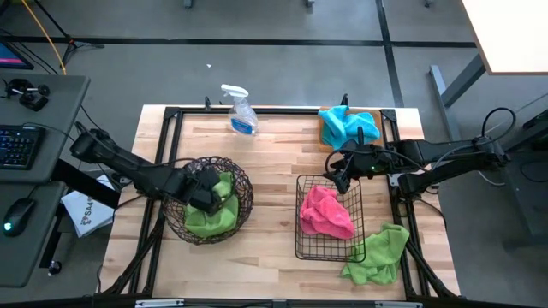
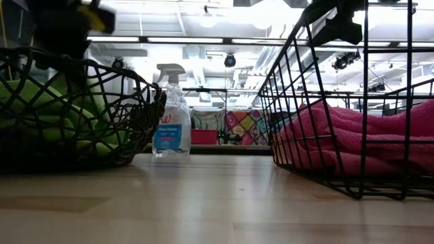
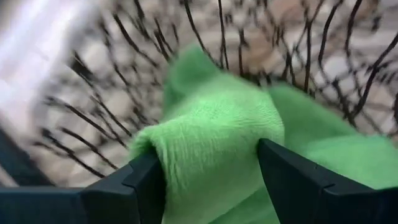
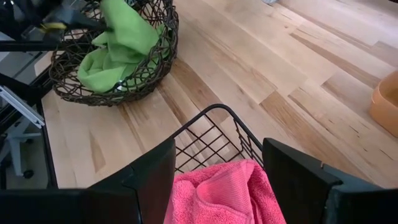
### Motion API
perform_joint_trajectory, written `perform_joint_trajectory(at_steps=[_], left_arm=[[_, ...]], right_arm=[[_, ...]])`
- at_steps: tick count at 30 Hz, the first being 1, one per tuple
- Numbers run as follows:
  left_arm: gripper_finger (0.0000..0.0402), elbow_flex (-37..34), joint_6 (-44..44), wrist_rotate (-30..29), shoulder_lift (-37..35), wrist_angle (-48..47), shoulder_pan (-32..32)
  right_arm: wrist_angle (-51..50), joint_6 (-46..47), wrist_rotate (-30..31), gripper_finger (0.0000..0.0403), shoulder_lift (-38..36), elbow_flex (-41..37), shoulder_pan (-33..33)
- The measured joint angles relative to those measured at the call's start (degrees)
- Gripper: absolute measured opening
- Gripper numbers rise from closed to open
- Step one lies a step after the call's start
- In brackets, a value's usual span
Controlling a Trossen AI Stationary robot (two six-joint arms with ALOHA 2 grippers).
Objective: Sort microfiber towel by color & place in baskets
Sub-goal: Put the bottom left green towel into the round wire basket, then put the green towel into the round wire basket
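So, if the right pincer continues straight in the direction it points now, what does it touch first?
Most likely the pink towel lying in the black wire basket: it sits directly between the right pincer's open fingers. Depth is unclear.

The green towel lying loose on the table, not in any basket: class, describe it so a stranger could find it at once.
Start at the square black wire basket holding pink towels, on the right half of the wooden table. Beside its near right corner lies a crumpled lime green towel on the bare wood. Unlike the green towels in the round woven bowl, it sits in no container.
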Motion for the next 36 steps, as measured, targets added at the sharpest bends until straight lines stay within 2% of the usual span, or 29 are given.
perform_joint_trajectory(at_steps=[7, 12, 17, 24, 31, 33, 36], left_arm=[[0.022, -14.56, -8.52, 11.45, 0.04, 19.8, -0.59], [0.022, -16.65, -11.29, 13.0, -0.1, 23.2, -0.3], [0.022, -11.8, -8.08, 13.22, -4.82, 21.03, 1.95], [0.022, -1.32, -2.03, 6.27, -14.5, 13.58, 4.96], [0.022, 5.87, 0.19, -0.22, -18.47, 11.43, 7.06], [0.022, 6.7, 1.52, -0.63, -18.43, 11.47, 7.04], [0.022, 6.57, 1.8, -0.01, -18.24, 13.46, 7.04]], right_arm=[[0.0, 0.35, 0.01, 0.0236, 0.0, 0.0, 0.0], [0.0, 0.44, 0.01, 0.0236, 0.0, 0.0, 0.0], [0.08, 0.55, 0.03, 0.0236, 0.0, 0.0, 0.0], [3.61, 0.44, 0.07, 0.0236, -0.07, 0.0, 0.0], [7.49, 0.01, -0.02, 0.0236, -0.13, 0.0, 0.02], [7.82, 0.01, -1.39, 0.0236, -0.13, 0.0, 0.02], [7.8, 1.09, -6.71, 0.0236, -0.13, 0.0, 0.1]])
